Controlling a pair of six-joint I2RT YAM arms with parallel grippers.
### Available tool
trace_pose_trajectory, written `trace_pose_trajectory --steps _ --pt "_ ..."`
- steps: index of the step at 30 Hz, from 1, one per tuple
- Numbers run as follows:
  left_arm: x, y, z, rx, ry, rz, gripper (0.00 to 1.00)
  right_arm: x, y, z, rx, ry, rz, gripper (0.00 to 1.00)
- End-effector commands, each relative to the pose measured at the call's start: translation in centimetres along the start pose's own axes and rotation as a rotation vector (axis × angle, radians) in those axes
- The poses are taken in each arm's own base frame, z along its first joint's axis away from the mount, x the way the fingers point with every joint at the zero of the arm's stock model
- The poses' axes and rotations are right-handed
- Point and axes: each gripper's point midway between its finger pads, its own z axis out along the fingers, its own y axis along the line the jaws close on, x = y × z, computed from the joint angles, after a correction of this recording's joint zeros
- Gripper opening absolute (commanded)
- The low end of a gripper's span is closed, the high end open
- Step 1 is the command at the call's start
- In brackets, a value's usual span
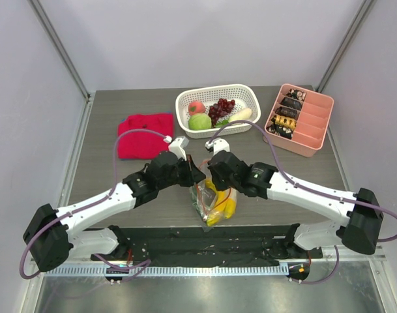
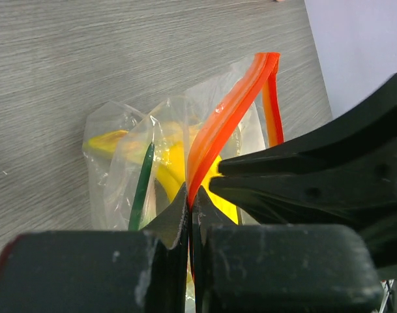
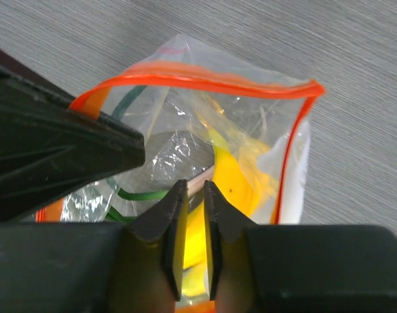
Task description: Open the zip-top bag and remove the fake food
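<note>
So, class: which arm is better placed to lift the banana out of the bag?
Right. The right gripper points into the open zip-top bag, over the banana; the left gripper is clamped on its zipper strip.

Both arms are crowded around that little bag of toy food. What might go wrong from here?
1. The left tool pinches only the thin orange zipper strip of the zip-top bag. The strip may slip out and let the mouth fall shut.
2. The right tool sits with narrow jaws over a yellow banana inside. It might catch plastic too and drag the bag along.
3. The two tools sit very close together and might bump.
</note>
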Motion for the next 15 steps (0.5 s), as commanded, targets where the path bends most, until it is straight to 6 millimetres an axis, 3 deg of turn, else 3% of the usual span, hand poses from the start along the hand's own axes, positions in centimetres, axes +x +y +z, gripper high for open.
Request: trace_pose_trajectory --steps 1,6,11,15 --pt "-1.9 -2.0 -0.3 0.057 -0.058 0.007 0.00 -1.2 0.7 1.3 -0.023 -0.091 0.024 0.20" --pt "-1.6 -1.4 0.0 0.037 -0.057 0.012 0.00 -0.2 1.3 3.8 -0.031 -0.067 -0.013 0.23" --pt "-1.6 0.1 0.0 -0.019 -0.082 0.010 0.00 1.9 -0.2 6.7 0.066 0.004 -0.058 0.28" --pt "-1.6 1.0 -0.2 -0.056 -0.099 0.017 0.00 2.7 -1.3 7.3 0.125 0.040 -0.095 0.38"
